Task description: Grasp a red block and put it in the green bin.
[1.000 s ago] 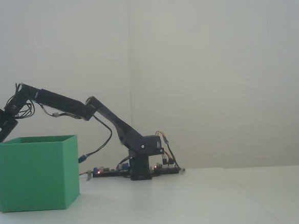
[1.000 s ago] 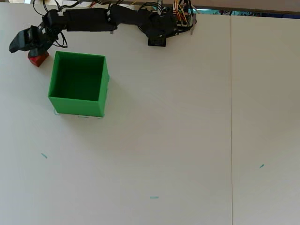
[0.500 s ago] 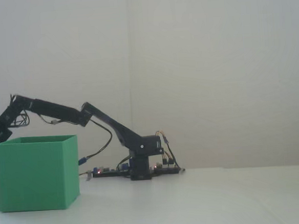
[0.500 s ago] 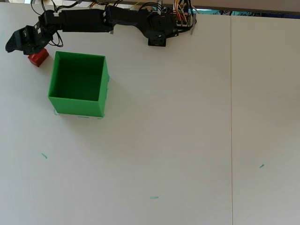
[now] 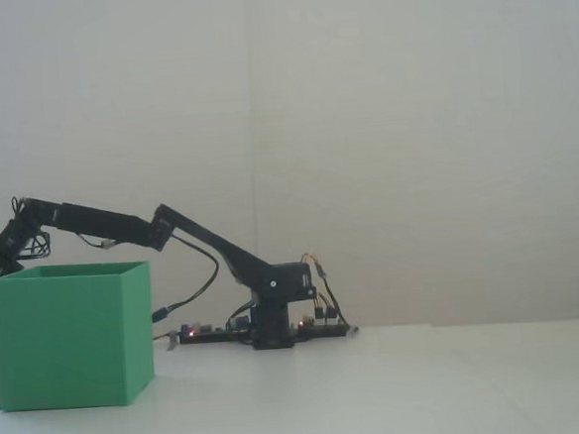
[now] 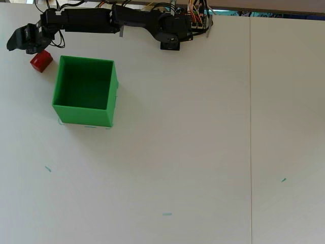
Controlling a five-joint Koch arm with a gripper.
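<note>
On your white counter [image 6: 203,152], the overhead view shows the red block [image 6: 41,61] left of the green bin [image 6: 84,114], just beside the tool [image 6: 15,41]; whether that is spread, you cannot tell.

— What carries everything?
— A plain white table [image 6: 193,152], with a thin seam running top to bottom right of centre in the overhead view.
— And on it?
— The green bin [image 6: 84,114] at upper left, the red block [image 6: 41,61] just beside its upper-left corner, the arm's base [image 6: 170,43] at the top edge, and a few small teal marks [image 6: 166,214].
</note>
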